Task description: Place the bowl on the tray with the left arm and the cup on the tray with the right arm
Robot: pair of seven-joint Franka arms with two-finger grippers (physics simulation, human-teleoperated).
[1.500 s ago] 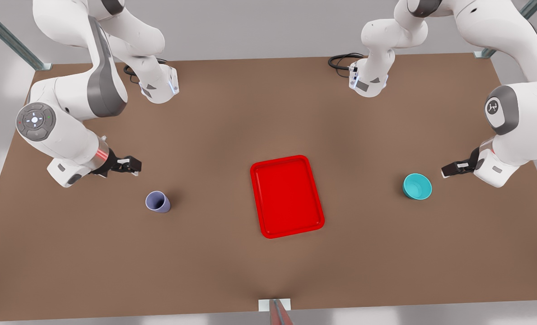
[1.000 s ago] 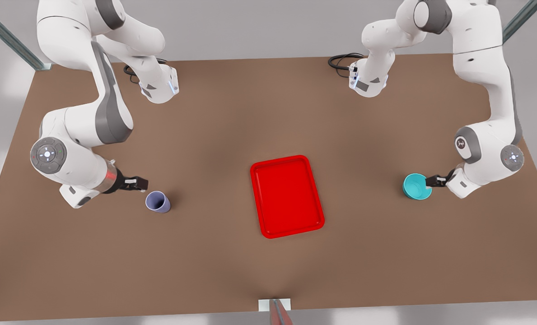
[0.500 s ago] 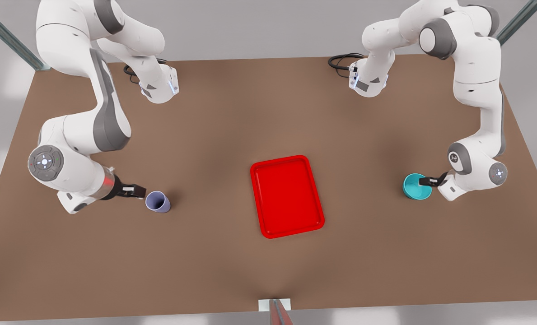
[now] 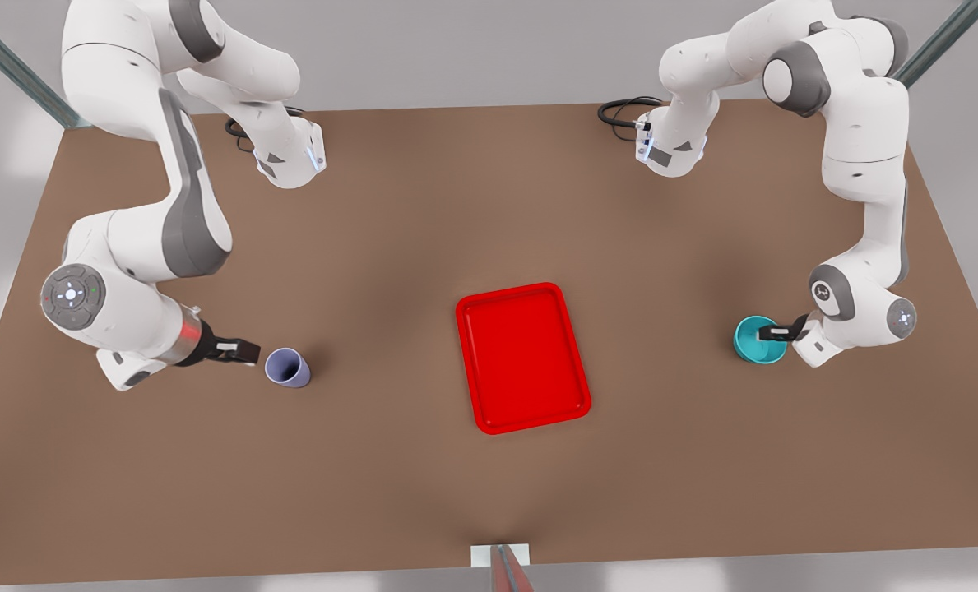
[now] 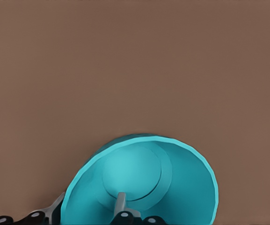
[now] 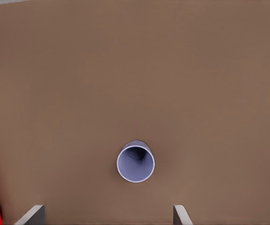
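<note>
Left gripper (image 4: 764, 333) fingers straddle bowl (image 4: 757, 340) rim, not visibly clamped. Right gripper (image 4: 247, 353) fingers wide, short of cup (image 4: 288, 367). Risk: thin rim grip slips; cup tips if nudged.

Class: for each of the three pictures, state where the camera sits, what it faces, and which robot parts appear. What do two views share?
Front view: high off the table, looking down on the tray, left arm, left gripper, right arm, right gripper.
Left wrist view: on the left arm, facing the bowl; its fingers straddle the wall.
Right wrist view: on the right arm, facing the cup; its fingers spread.
Shared: front and right wrist views both show cup and tray.
</note>
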